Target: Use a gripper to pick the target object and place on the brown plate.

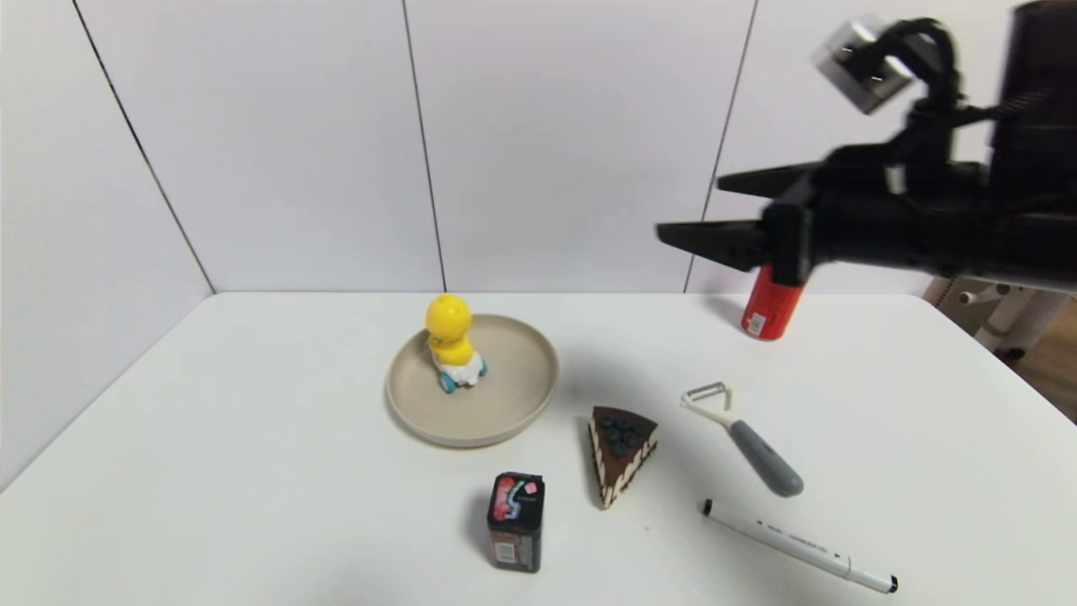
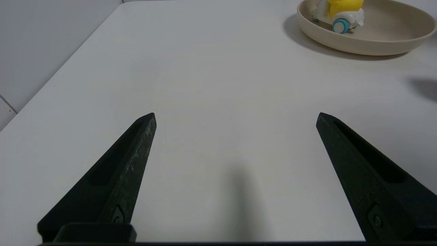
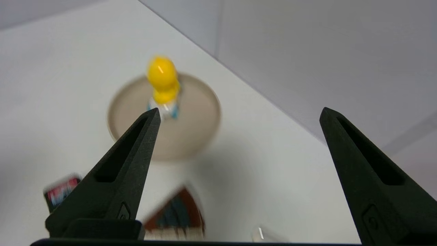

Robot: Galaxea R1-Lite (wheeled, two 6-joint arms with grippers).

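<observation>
The yellow duck toy (image 1: 453, 343) on its white cart with blue wheels stands upright inside the brown plate (image 1: 513, 404), towards its far left part. Both also show in the left wrist view, the duck (image 2: 339, 15) and the plate (image 2: 375, 41), and in the right wrist view, the duck (image 3: 163, 83) and the plate (image 3: 194, 136). My right gripper (image 1: 690, 210) is open and empty, raised high above the table's right side, well clear of the plate. My left gripper (image 2: 235, 116) is open and empty, well above bare table, out of the head view.
On the white table lie a chocolate cake slice (image 1: 620, 450), a small black box (image 1: 515, 520), a grey-handled peeler (image 1: 749, 442), a white marker pen (image 1: 799, 547) and a red can (image 1: 770, 305) at the back right, partly behind my right gripper.
</observation>
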